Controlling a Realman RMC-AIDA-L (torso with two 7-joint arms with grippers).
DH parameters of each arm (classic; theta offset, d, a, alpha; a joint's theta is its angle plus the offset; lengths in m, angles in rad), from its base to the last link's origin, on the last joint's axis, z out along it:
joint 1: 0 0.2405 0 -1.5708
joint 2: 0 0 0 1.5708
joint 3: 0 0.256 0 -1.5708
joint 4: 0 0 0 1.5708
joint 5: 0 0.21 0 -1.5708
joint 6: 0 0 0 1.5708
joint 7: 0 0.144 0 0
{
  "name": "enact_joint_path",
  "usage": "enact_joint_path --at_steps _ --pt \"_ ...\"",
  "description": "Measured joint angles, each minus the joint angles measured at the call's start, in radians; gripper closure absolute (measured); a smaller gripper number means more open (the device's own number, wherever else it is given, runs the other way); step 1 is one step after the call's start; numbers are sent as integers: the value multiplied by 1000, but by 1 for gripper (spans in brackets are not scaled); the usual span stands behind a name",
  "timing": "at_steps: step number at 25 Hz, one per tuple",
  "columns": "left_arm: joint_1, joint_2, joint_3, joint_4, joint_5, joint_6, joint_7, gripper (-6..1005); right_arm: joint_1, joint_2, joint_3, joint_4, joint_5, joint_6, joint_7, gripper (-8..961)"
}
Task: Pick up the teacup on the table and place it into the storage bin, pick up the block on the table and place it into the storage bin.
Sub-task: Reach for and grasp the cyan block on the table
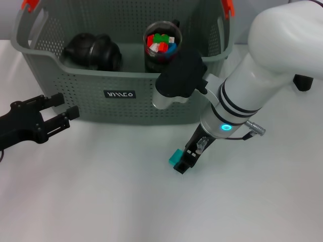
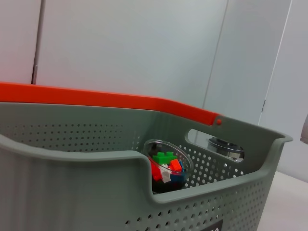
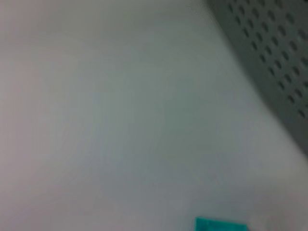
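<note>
The grey perforated storage bin (image 1: 50,65) stands at the back of the white table; it also shows in the left wrist view (image 2: 72,192) and the right wrist view (image 3: 269,57). Inside it stand a clear cup (image 1: 162,45) holding coloured bricks, also in the left wrist view (image 2: 168,166), and a round black object (image 1: 93,50). A small teal block (image 1: 176,158) lies on the table in front of the bin; its edge shows in the right wrist view (image 3: 219,224). My right gripper (image 1: 184,162) is down at the table, touching the block's right side. My left gripper (image 1: 61,107) is open and empty, left of the bin's front wall.
The bin has orange-red handle clips (image 1: 228,6) and a black label (image 1: 119,94) on its front. A dark object (image 1: 303,81) sits at the right edge behind my right arm. White table stretches in front of the block.
</note>
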Motion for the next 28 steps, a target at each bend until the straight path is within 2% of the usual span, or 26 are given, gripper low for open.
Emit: enact_joint_path --at_steps 8,15,28 --pt "1 0 0 0 0 0 0 434 4 -5 -1 -8 1 -7 11 280" --pt "2 0 0 0 0 -1 0 434 7 0 -36 -10 2 -3 11 283" --pt "2 0 0 0 0 -3 0 434 9 0 -41 -8 0 -5 13 289"
